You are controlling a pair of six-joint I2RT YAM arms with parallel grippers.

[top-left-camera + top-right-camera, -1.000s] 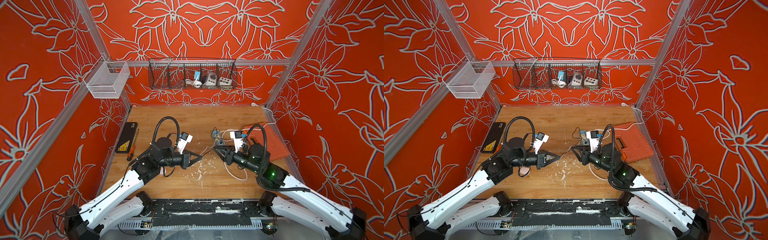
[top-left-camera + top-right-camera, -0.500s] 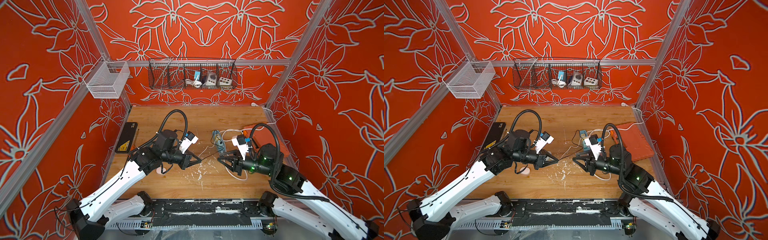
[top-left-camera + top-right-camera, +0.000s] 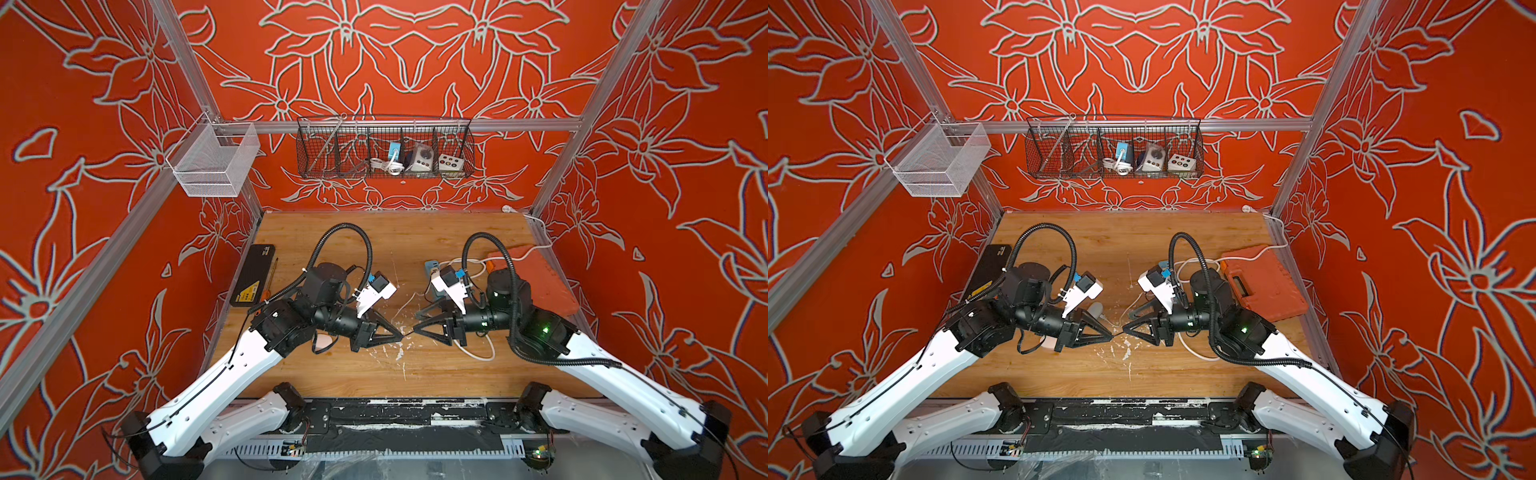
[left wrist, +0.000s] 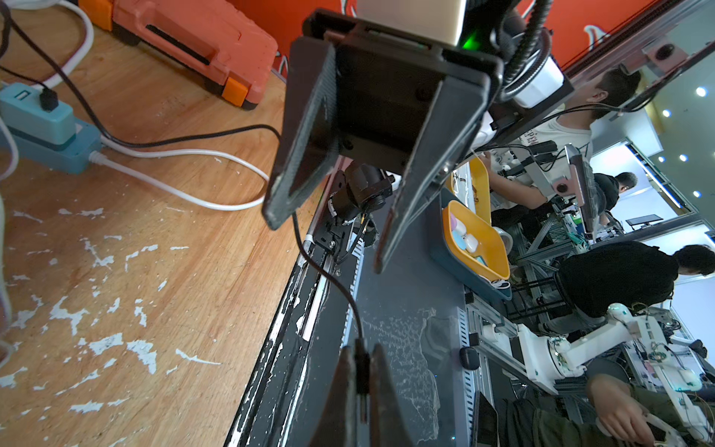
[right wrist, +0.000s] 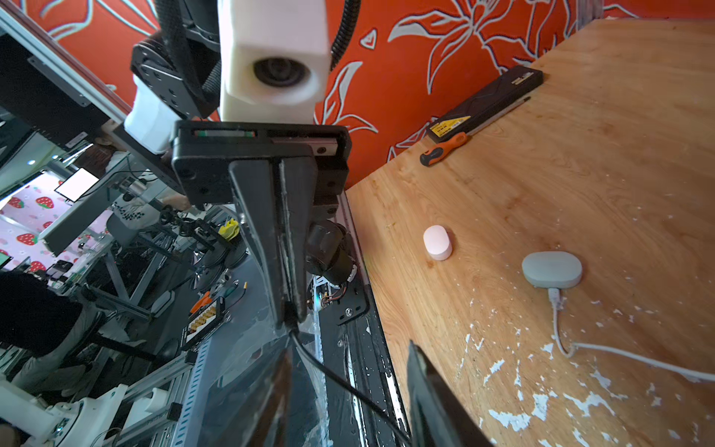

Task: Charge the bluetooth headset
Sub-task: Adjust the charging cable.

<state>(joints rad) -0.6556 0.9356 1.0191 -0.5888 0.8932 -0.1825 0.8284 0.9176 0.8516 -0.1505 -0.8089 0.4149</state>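
Over wooden table (image 3: 415, 245), left end effector (image 3: 401, 333) pinches black cable (image 4: 362, 360) just before splayed right end effector (image 3: 416, 322).

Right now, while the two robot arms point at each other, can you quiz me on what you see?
1. True or false: the left gripper is shut on the black cable.
2. Which case has the white cable plugged in? A the grey case; B the pink case; C neither.
3. Fill in: the right gripper has its jaws ____.
Key: 1 true; 2 A; 3 open.
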